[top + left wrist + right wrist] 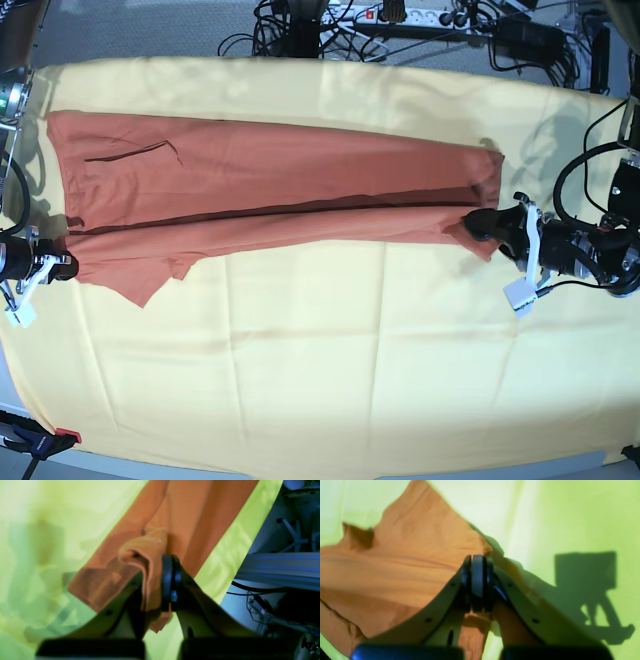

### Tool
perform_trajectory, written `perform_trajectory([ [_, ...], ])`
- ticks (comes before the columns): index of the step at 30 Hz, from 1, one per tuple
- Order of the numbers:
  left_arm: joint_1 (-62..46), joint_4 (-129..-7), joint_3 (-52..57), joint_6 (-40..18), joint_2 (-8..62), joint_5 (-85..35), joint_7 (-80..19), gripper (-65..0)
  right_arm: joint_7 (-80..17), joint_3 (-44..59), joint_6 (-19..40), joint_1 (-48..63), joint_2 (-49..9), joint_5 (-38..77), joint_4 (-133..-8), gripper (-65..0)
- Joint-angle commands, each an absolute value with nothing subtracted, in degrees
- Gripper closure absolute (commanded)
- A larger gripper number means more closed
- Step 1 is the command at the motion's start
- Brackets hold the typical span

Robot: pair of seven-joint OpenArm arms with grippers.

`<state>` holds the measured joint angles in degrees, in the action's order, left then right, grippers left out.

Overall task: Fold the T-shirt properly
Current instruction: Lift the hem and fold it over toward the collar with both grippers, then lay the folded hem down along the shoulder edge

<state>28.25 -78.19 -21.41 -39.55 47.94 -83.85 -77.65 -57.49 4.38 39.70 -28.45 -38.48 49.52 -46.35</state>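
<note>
The rust-orange T-shirt (270, 185) lies stretched out long from left to right across the far half of the table, with a lengthwise fold line along its middle. My left gripper (487, 226) is at its right end and, in the left wrist view, is shut (156, 580) on a bunched corner of the shirt (140, 552). My right gripper (58, 266) is at the shirt's left end. In the right wrist view its pads are pressed together (477, 580) at the edge of the shirt (395, 562), with orange fabric showing beneath the fingers.
A large pale yellow cloth (330, 370) covers the table under the shirt. Cables and a power strip (400, 20) lie beyond the far edge. A clamp (40, 438) sits at the front left corner. A metal rail (282, 570) runs past the table's edge.
</note>
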Motion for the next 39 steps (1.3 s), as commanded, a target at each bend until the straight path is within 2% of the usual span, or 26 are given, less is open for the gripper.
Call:
perform_trajectory([
  [1, 29.3, -78.8, -20.8, -40.0, 48.8, -85.0, -77.9, 0.0, -56.6, 4.8, 40.0, -30.2, -39.8, 50.2, -47.3, 0.0],
  [10, 23.6, -78.7, -20.8, -40.0, 48.9, -85.0, -79.6, 0.0, -56.6, 4.8, 40.0, -29.7, -40.0, 51.3, -47.3, 0.0],
  [11, 23.3, -78.7, -20.8, -40.0, 48.9, -85.0, -79.5, 0.0, -56.6, 4.8, 40.0, -29.8, -40.0, 52.4, -47.3, -4.2],
  [12, 23.1, -78.7, -20.8, -40.0, 48.9, -85.0, -79.6, -2.7, -56.6, 4.8, 40.0, -29.9, -40.0, 52.8, -47.3, -13.0],
  [14, 23.0, -78.7, -20.8, -40.0, 48.9, -85.0, -79.4, -13.7, -56.6, 4.8, 40.0, -30.5, -40.1, 53.6, -47.3, -31.4],
  [15, 23.0, -78.7, -20.8, -40.0, 48.9, -85.0, -79.4, -19.1, -56.6, 4.8, 40.0, -30.9, -40.1, 54.6, -47.3, -37.5],
  [16, 23.0, -78.7, -20.8, -40.0, 48.9, -85.0, -79.4, -23.4, -56.7, 4.8, 40.0, -31.2, -40.2, 55.8, -47.3, -39.9],
  [18, 23.0, -78.7, -20.8, -40.0, 48.9, -85.0, -79.3, -27.9, -56.6, 4.8, 40.0, -31.5, -40.2, 57.9, -47.6, -40.0],
  [23, 23.0, -78.6, -20.8, -40.0, 48.9, -85.0, -78.3, -28.1, -56.6, 4.8, 40.0, -31.4, -38.5, 63.4, -48.1, -39.9],
  [30, 23.0, -78.6, -20.8, -40.0, 48.9, -85.0, -76.4, -28.1, -56.4, 4.8, 40.0, -30.3, -31.7, 53.8, -48.0, -39.9],
  [35, 22.9, -78.6, -20.8, -40.0, 48.9, -85.0, -76.4, -28.1, -52.4, 4.8, 40.0, -28.7, -29.3, 46.8, -48.0, -39.9],
  [39, 22.5, -78.6, -20.8, -40.0, 48.9, -85.0, -76.4, -28.1, -51.4, 4.8, 40.0, -26.3, -27.9, 46.4, -48.0, -38.7],
])
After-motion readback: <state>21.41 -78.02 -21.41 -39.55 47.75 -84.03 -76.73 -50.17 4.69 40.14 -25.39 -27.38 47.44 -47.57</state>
